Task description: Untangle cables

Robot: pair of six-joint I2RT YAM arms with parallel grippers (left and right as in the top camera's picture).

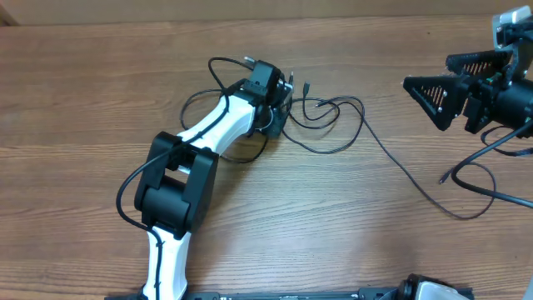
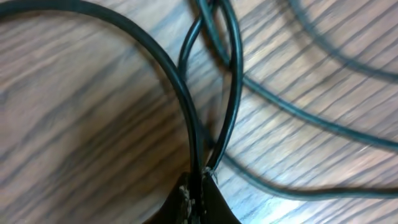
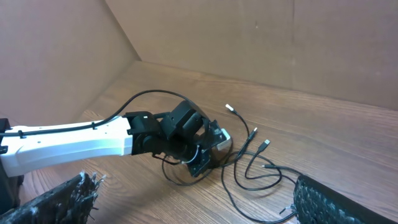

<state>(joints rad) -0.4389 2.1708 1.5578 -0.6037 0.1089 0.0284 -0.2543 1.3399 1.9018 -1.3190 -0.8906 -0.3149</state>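
The wooden desk point(image 1: 100, 83) was covered across the whole overhead view. The white left arm point(image 1: 208, 129) was stretched over it from the near edge, and its wrist was bent down into the tangle. The right arm point(image 1: 508, 104) was held at the far right, well apart from the tangle.

The right end effector point(image 1: 429, 73) was kept above the desk with its two fingers spread wide apart, and nothing was held between them. The left end effector point(image 2: 200, 186) was brought down to the desk surface with its fingers closed together, and two strands were seen to be pinched at the tips.

The thin black cables point(image 2: 236, 74) were gathered directly under and around the left end effector. From the pinch, the two strands were run away from the fingertips and were spread apart just beyond them. Further loops were laid just beside that end effector, on the side toward the right end effector, and one long strand was trailed out below the open fingers.

Small metal-tipped plugs point(image 3: 229, 108) were left lying on the desk just beside the left end effector.
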